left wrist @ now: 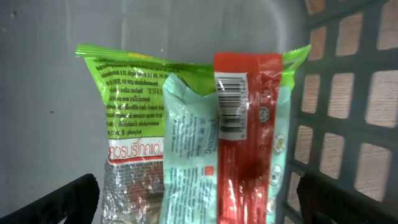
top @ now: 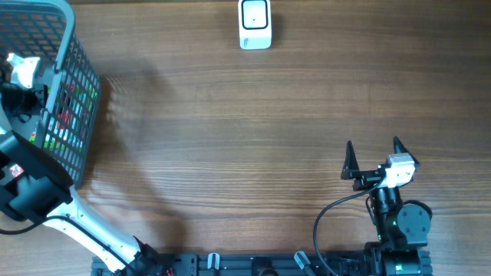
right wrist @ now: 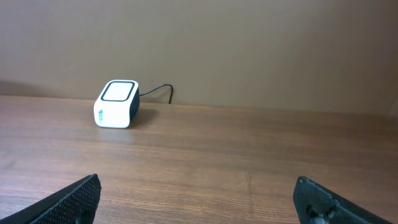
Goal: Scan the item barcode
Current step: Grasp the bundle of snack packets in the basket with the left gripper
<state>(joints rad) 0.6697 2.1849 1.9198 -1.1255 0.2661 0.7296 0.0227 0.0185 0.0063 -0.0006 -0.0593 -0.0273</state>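
In the left wrist view, several snack packets stand inside the grey basket: a green one, a pale teal one and a red one with a printed barcode facing the camera. My left gripper is open just above them, one finger on each side, touching nothing. The white scanner sits at the table's far edge and also shows as the scanner in the right wrist view. My right gripper hovers open and empty near the front right.
The mesh basket stands at the far left of the wooden table, with my left arm reaching into it. A black cable runs from the scanner's back.
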